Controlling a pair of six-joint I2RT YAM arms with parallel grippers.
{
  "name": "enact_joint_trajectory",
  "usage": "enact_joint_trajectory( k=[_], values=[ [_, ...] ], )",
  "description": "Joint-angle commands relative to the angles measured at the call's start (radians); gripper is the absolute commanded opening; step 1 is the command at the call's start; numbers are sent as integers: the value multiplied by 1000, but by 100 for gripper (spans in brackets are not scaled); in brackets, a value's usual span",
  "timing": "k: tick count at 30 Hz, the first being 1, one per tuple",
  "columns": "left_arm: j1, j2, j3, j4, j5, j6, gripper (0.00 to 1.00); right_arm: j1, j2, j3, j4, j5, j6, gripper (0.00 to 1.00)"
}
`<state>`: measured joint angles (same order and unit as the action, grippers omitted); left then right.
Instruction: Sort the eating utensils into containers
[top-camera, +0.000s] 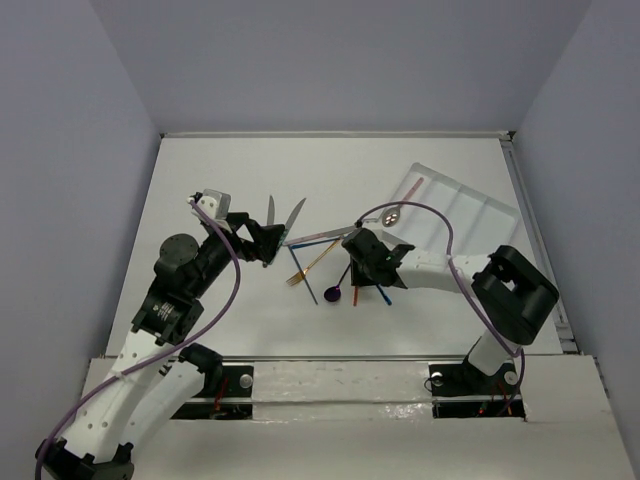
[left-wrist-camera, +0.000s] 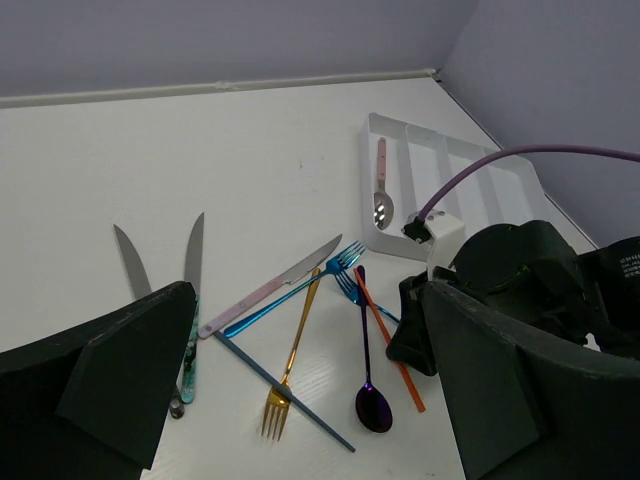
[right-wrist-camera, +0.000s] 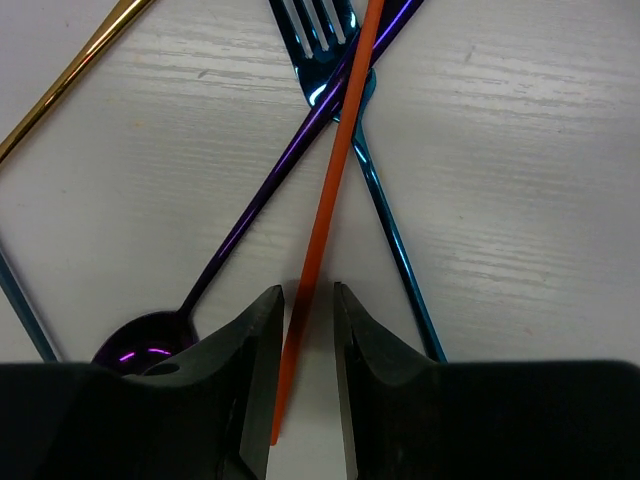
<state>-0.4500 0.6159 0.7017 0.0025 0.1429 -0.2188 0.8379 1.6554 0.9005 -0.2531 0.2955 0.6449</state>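
My right gripper (right-wrist-camera: 306, 300) is low over the table, its jaws narrowly apart on either side of a red-orange piece (right-wrist-camera: 325, 220), which lies flat on the table. Next to it lie a purple spoon (right-wrist-camera: 250, 220) and a blue fork (right-wrist-camera: 385, 230). My left gripper (top-camera: 262, 243) is wide open and empty, above two knives (left-wrist-camera: 192, 260). A gold fork (left-wrist-camera: 293, 355), a blue fork (left-wrist-camera: 290, 295), a pink-handled knife (left-wrist-camera: 270, 288) and a slate-blue stick (left-wrist-camera: 280, 390) lie crossed in the pile. The white tray (top-camera: 470, 215) holds a pink-handled spoon (top-camera: 392, 213).
My right arm's purple cable (top-camera: 440, 225) arcs over the tray's near-left end. The two knives (top-camera: 283, 215) lie left of the pile. A raised rail (top-camera: 530, 230) runs along the table's right edge, beside the tray.
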Motion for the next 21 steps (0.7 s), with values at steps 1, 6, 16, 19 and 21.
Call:
enact_joint_trajectory(
  k=[1, 6, 16, 19, 21],
  values=[
    [2, -13, 28, 45, 17, -2, 99, 9, 30, 37, -9, 42, 19, 33],
    [2, -16, 28, 45, 15, -2, 99, 9, 43, 55, -49, 80, 15, 29],
    [2, -19, 27, 47, 20, -2, 99, 9, -60, 90, -104, 148, 25, 3],
    [2, -24, 27, 47, 23, -2, 99, 9, -117, 115, -135, 232, 15, 0],
    [2, -31, 25, 48, 23, -5, 99, -31, -192, 115, -143, 272, -1, 0]
  ],
)
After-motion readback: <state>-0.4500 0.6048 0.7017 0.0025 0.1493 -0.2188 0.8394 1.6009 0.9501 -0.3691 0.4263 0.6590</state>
